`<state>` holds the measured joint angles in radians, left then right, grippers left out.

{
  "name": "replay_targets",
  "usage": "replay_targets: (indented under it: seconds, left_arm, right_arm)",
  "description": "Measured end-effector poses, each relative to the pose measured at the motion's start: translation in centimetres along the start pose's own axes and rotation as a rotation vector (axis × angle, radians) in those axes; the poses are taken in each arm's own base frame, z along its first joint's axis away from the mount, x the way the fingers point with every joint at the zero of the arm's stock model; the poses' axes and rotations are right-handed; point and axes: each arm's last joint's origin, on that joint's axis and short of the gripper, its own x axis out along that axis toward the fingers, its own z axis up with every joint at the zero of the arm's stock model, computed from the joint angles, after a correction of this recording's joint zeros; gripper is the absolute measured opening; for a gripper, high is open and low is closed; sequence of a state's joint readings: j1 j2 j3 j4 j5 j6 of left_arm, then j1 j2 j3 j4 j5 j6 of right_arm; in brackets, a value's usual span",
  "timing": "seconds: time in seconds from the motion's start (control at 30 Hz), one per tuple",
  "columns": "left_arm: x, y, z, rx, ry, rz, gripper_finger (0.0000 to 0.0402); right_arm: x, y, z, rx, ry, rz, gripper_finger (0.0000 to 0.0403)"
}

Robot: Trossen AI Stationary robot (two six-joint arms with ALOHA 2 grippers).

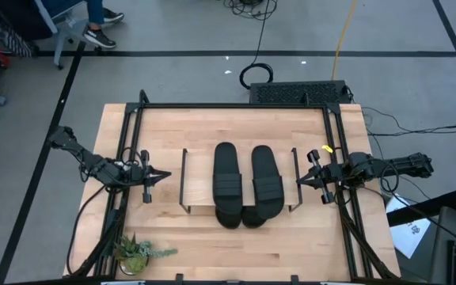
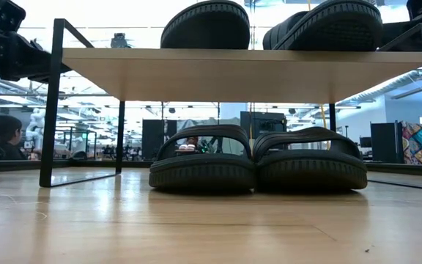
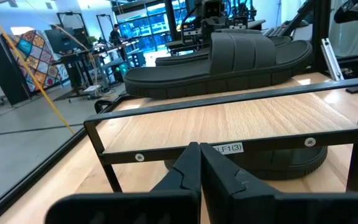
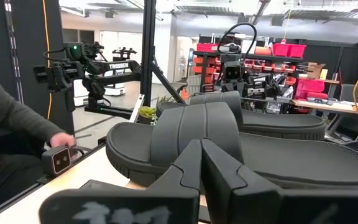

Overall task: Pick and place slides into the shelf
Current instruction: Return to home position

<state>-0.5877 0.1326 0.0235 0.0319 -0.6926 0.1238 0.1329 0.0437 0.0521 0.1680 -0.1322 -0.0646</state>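
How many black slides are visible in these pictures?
4 slides: two lie side by side on the shelf top; two sit side by side under it. No others show.

We hold our left arm (image 1: 101,165) and right arm (image 1: 386,166) low and level at opposite sides, pointing inward at each other. Our left jaws and right jaws are pressed together.

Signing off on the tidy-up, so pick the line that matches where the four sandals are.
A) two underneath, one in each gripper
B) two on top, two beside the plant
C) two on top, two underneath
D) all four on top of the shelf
C: the low view shows two sandals on the shelf and two more sandals side by side under it on the table.
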Motion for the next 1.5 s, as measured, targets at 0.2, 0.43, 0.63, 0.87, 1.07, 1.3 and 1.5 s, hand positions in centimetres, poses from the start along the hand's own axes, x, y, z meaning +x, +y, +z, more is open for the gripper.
replay_targets:
  seconds: [0.2,0.43,0.63,0.87,1.07,1.3,1.5]
  left_arm:
    - [0.0,0.0,0.0,0.002,0.0,0.0,0.0022]
    - [0.0,0.0,0.0,0.002,0.0,0.001,0.0025]
    - [0.0,0.0,0.0,0.002,0.0,0.001,0.0008]
    - [0.0,0.0,0.0,0.002,0.0,0.001,0.001]
    - [0.0,0.0,0.0,0.002,0.0,0.001,0.0027]
    - [0.0,0.0,0.0,0.002,0.0,0.001,0.0032]
    - [0.0,0.0,0.0,0.002,0.0,0.001,0.0033]
  right_arm:
    - [0.0,0.0,0.0,0.0,0.0,0.0,0.0]
    - [0.0,0.0,-0.01,0.0,0.001,0.0,0.0]
    - [0.0,0.0,-0.01,0.0,0.001,0.0,0.0]
    - [0.0,0.0,-0.01,0.0,0.001,0.0,0.0]
    - [0.0,0.0,-0.01,0.0,0.002,0.0,0.0]
    - [0.0,0.0,-0.01,0.001,0.002,0.0,0.0]
    - [0.0,0.0,-0.01,0.0,0.002,0.0,0.0]
